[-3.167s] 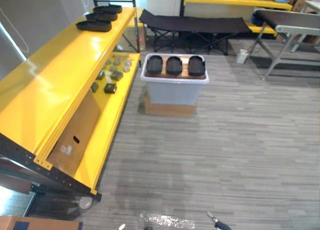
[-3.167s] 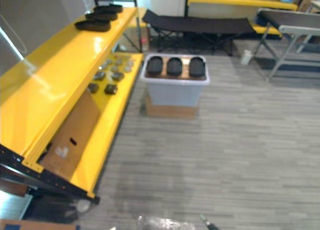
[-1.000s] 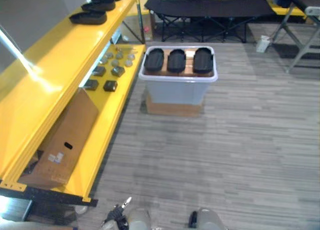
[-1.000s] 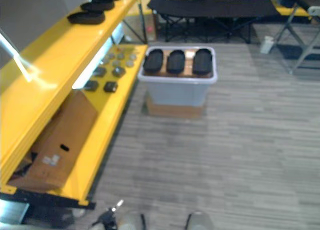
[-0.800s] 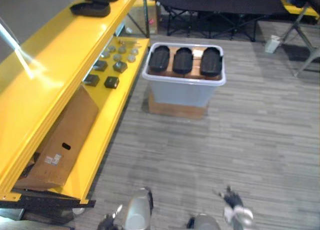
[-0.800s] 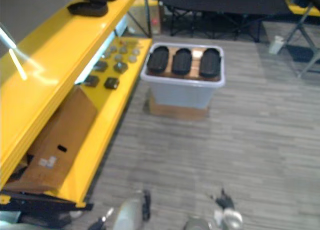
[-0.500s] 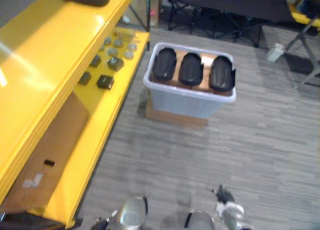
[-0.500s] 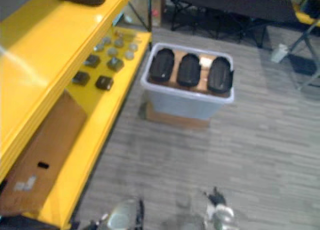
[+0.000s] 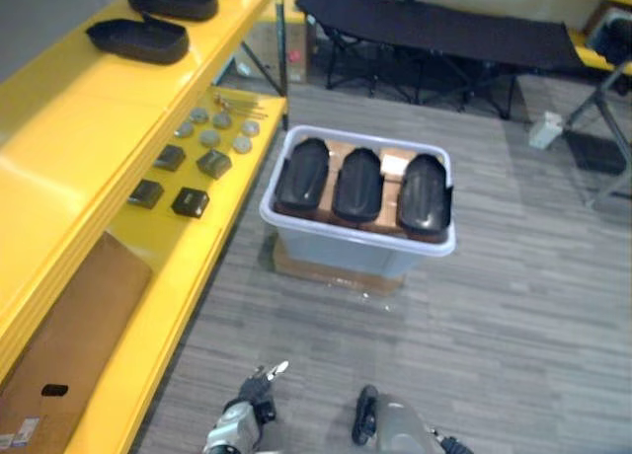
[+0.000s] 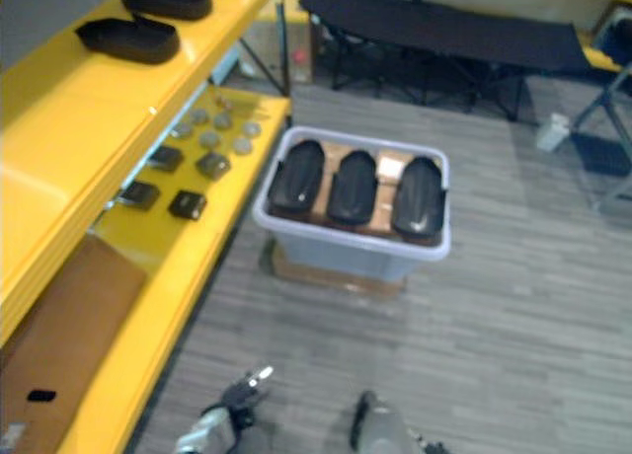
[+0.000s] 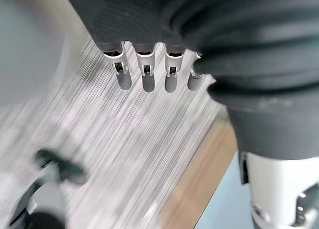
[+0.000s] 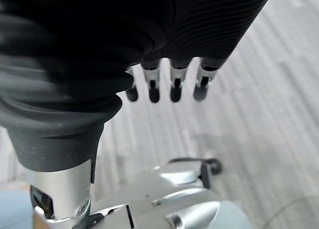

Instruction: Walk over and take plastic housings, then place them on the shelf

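Observation:
Three black plastic housings lie side by side in a translucent white bin on the floor ahead of me. More black housings rest on the top of the yellow shelf to the left. My left hand hangs low at the near edge, well short of the bin. In its wrist view the left hand has straight fingers over the floor and holds nothing. My right hand also hangs with straight fingers above the floor, empty.
The bin stands on a flat cardboard piece. Small dark blocks and grey discs lie on the lower yellow shelf, with a cardboard box nearer me. A black folding cot stands behind the bin. Grey table legs are at the far right.
The whole picture has shifted as I walk; the bin looks nearer and lower. My left hand has swung forward at the near edge, and my right hand has swung back.

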